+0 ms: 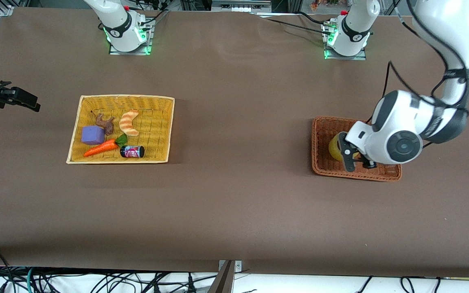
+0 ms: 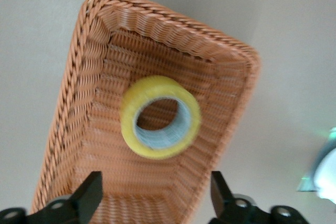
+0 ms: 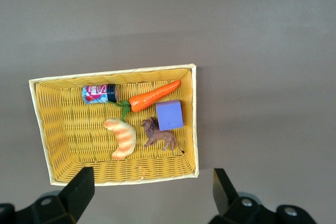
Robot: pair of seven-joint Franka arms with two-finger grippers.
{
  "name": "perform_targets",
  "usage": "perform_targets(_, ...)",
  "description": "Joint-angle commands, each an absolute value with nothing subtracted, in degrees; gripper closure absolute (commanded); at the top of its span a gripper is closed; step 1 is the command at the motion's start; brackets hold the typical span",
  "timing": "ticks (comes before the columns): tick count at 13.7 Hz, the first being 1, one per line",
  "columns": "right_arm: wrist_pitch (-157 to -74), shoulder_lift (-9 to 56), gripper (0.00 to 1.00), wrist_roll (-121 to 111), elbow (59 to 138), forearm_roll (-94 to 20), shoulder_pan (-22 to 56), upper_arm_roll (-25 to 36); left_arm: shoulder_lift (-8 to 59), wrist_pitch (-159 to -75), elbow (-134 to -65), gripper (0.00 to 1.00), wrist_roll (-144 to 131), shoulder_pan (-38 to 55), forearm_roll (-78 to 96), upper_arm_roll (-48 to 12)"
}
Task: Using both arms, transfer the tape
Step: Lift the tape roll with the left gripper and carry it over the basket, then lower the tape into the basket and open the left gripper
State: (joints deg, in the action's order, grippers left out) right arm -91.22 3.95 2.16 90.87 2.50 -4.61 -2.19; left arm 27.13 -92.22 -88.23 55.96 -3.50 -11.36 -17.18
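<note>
The tape [image 1: 334, 148], a yellowish ring with a wide hole, lies flat in the brown wicker basket [image 1: 354, 175] toward the left arm's end of the table. The left wrist view shows the tape [image 2: 157, 153] resting free on the weave of the basket [image 2: 173, 22]. My left gripper [image 1: 360, 165] hangs just over that basket, open [image 2: 156, 179], its fingers apart from the roll and nothing between them. My right gripper [image 1: 31, 103] waits in the air at the right arm's end of the table, beside the yellow basket, open [image 3: 152, 174] and empty.
A yellow wicker basket [image 1: 126, 97] toward the right arm's end holds a striped croissant toy [image 1: 129, 123], a carrot [image 1: 100, 148], a purple block [image 1: 93, 135], a small can [image 1: 132, 151] and a brown lion figure [image 1: 105, 123]. Bare brown table lies between the two baskets.
</note>
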Motion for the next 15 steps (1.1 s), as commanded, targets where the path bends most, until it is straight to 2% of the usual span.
perform_targets(1,-90.7,4.4,0.0,1.2,89.6,1.6,-4.7,-2.1,26.4,-83.5,-80.5,0.0,43.3,-3.5,-9.8,-18.7)
perform_targets(5,-90.7,4.4,0.0,1.3,89.6,1.5,-4.7,-2.1,19.7,-83.5,-79.3,0.0,24.4,-4.2,-9.6,-17.6)
perform_targets(8,-90.7,4.4,0.0,1.3,89.6,1.5,-4.7,-2.1,17.9,-85.2,-78.0,0.0,13.9,-4.0,-9.1,-14.6)
perform_targets(9,-90.7,4.4,0.0,1.3,89.6,1.5,-4.7,-2.1,14.8,-89.5,-80.0,0.0,12.8,-1.8,-7.8,-9.4)
perform_targets(11,-90.7,4.4,0.0,1.3,89.6,1.5,-4.7,-2.1,6.7,-99.8,-91.9,0.0,9.1,-0.1,0.4,-2.0)
perform_targets(12,-90.7,4.4,0.0,1.3,89.6,1.5,-4.7,-2.0,3.9,-104.7,-96.5,0.0,8.5,-0.1,1.6,-1.4)
perform_targets(15,-90.7,4.4,0.0,1.4,89.6,1.5,-4.7,-2.1,0.1,-105.9,-100.5,0.0,2.9,0.0,1.2,-1.5)
